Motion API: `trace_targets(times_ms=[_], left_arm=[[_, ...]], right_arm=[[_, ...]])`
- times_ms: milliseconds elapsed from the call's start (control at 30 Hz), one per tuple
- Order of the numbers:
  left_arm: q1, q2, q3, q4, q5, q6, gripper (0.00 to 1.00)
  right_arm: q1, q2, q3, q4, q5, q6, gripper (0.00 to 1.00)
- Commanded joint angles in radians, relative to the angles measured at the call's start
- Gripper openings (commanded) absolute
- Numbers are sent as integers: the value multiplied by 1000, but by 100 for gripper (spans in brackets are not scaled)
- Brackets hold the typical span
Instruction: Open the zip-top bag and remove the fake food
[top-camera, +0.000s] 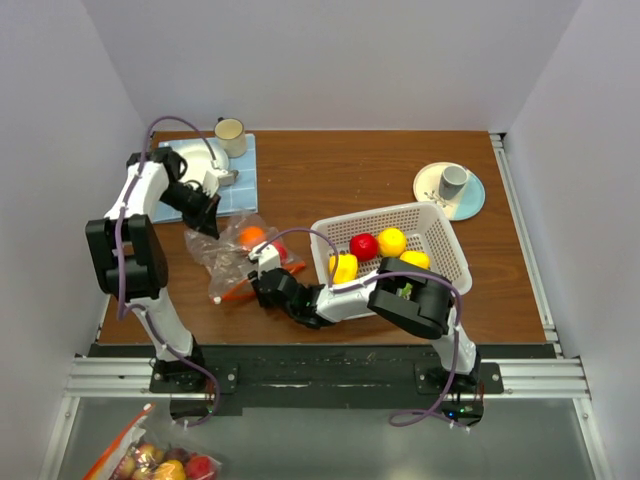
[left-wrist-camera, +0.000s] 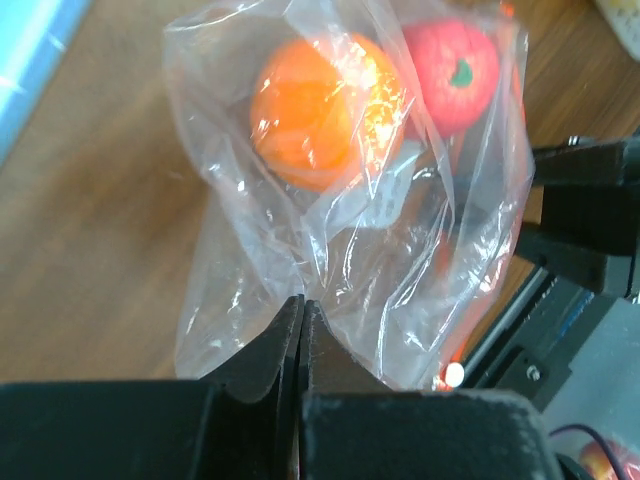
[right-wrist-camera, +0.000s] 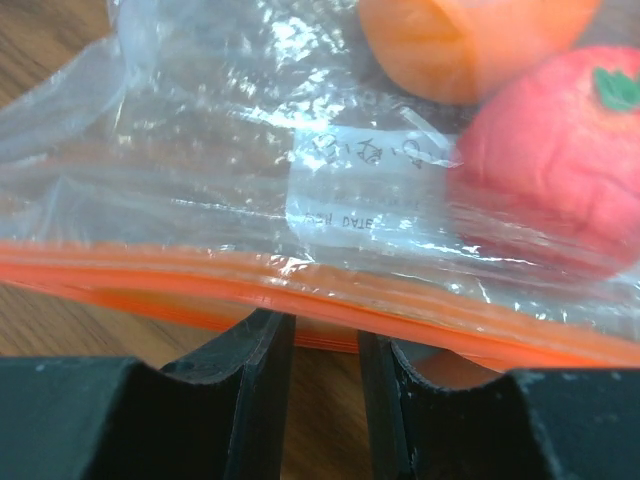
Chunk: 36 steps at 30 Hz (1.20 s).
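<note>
A brown wooden table (top-camera: 350, 170) carries the scene, with two black-and-white arms reaching in from its near edge. Right of centre stands a white perforated plastic basket (top-camera: 452, 250) holding one round red plastic fruit (top-camera: 364, 245) and three glossy yellow pieces (top-camera: 391, 241). Just left of the basket, near the table's middle, lies the clear crinkly zip-top bag (top-camera: 228, 262), crumpled between the two grippers. At the far left corner a pale blue square mat (top-camera: 245, 185) bears a white plate (top-camera: 190, 155) and a cream cup (top-camera: 230, 130); far right, a light blue round plate (top-camera: 470, 205) carries a grey cup (top-camera: 453, 180).

Inside the bag, a round orange plastic fruit (left-wrist-camera: 325, 110) rests beside a red one with a green stem (left-wrist-camera: 450, 75). The left gripper (left-wrist-camera: 301, 320) is shut and empty above the bag's clear film. The right gripper (right-wrist-camera: 325, 335) sits at the bag's orange-red zip strip (right-wrist-camera: 200, 275), jaws a narrow gap apart; whether they actually pinch the strip cannot be told.
</note>
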Motion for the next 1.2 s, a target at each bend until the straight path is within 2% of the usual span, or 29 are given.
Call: trace_targets(times_ms=[0,33,133,167,200,233,267,300,333,367,400,500,533,600,633,733,800,933,1167], left_arm=[[19,-24,99,-44,96,-18,1],[23,-32,107,-44,63,-20,3],[28,-67,122,-42,18,-26,20],[28,-90,128,-27,9,-36,36],[29,-110,135,4,-8,-93,45],[32,-140,125,172,-88,-168,58],[40,-230,106,270,-112,-243,67],[46,-278,84,360,-120,-333,73],[45,-317,54,466,-96,-355,83],[39,-352,52,479,-56,-365,94],[4,-351,58,470,-19,-374,97],[-123,-277,61,329,49,-328,100],[-135,-262,-4,318,46,-325,100],[-165,-253,-104,373,67,-340,100],[-165,-253,-196,456,66,-351,100],[-165,-274,-317,633,40,-411,100],[-164,-248,-321,669,33,-431,100],[-165,-165,-261,642,20,-425,100],[-164,-150,-293,726,3,-472,100]], right_arm=[[4,-50,-22,-30,-6,11,36],[6,-52,-23,-30,-3,9,36],[4,-53,-23,-31,-4,8,36],[4,-52,-23,-31,-3,9,36],[4,-52,-22,-36,-4,17,36],[4,-50,-19,-39,-6,18,36],[4,-50,-14,-42,-9,21,36],[2,-50,-10,-49,-14,26,36],[4,-50,-6,-53,-17,29,36],[4,-50,-6,-56,-18,29,36],[4,-52,-8,-60,-20,32,36],[2,-61,-19,-59,-20,34,35],[4,-67,-22,-59,-20,35,35],[4,-76,-37,-53,-20,35,35],[2,-87,-43,-53,-18,38,34],[4,-104,-72,-43,-18,43,33],[4,-110,-86,-43,-12,47,32],[4,-118,-98,-46,-12,60,31],[7,-128,-121,-46,-34,83,29]])
